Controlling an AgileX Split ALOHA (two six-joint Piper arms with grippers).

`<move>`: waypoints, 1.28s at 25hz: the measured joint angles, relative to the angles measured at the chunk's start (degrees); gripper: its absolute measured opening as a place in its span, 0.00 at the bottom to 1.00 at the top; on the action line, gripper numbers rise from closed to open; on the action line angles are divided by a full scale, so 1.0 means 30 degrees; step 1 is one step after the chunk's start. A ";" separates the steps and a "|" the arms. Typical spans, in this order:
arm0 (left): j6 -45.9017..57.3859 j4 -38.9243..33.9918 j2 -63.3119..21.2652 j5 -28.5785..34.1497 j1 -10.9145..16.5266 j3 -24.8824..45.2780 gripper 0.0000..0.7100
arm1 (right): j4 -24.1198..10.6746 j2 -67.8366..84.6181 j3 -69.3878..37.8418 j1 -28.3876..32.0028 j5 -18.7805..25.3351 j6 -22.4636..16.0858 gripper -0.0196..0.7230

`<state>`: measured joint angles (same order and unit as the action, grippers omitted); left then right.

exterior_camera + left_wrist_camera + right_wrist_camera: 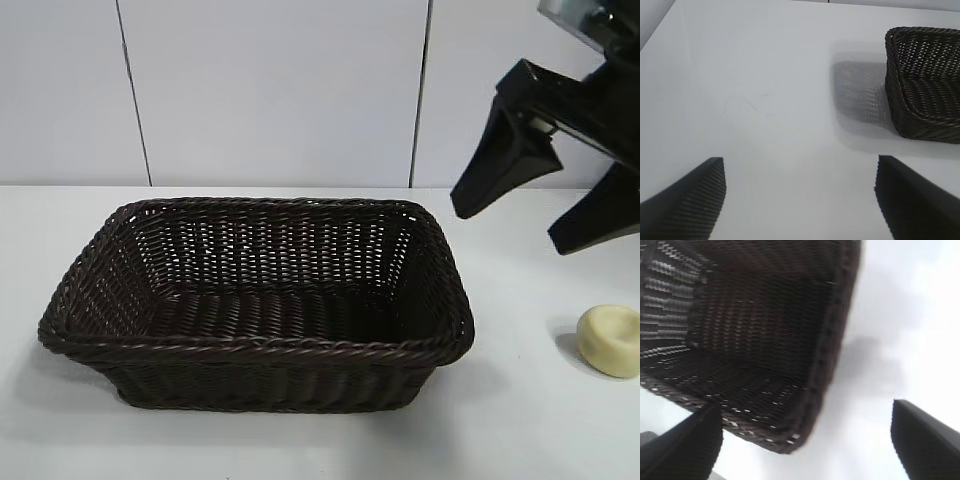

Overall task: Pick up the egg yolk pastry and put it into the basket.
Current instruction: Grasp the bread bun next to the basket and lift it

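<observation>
Basket (255, 300): mid-table, empty. Right gripper (535, 215): raised beside the basket's right end, jaws wide, holding nothing. Left gripper (800, 200): idle, wide, left of basket. Pastry (610, 340): on table, right of basket, below right gripper. Step: approach; next, descend over pastry and close.

The egg yolk pastry (609, 341) is clipped by the exterior view's right edge, and the right gripper (545, 205) above it is cut off at the top-right corner, only its two dark fingers and part of the mount showing. In the left wrist view, the basket (925, 82) runs off the frame's side, while the left gripper (800, 197) shows only two fingertips at the edge. The right wrist view is blurred, the basket's weave smeared and its rim (832, 350) cropped.
</observation>
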<state>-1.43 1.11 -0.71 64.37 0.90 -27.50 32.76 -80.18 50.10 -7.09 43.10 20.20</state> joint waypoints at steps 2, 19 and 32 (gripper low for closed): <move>0.0000 0.0000 0.0000 0.0000 0.0000 0.0000 0.84 | -0.0289 0.0000 0.0376 0.0847 0.0433 -0.0092 0.91; 0.0000 0.0000 0.0000 0.0000 0.0000 0.0000 0.84 | -0.5180 -0.2806 0.0779 0.2851 -0.0423 -0.2793 0.91; 0.0000 0.0000 0.0000 0.0000 0.0000 0.0000 0.84 | -0.7417 -0.4913 0.0884 0.2851 -0.1248 -0.4363 0.91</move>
<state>-1.43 1.11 -0.71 64.37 0.90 -27.50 10.51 -94.91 52.75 1.47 39.35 7.11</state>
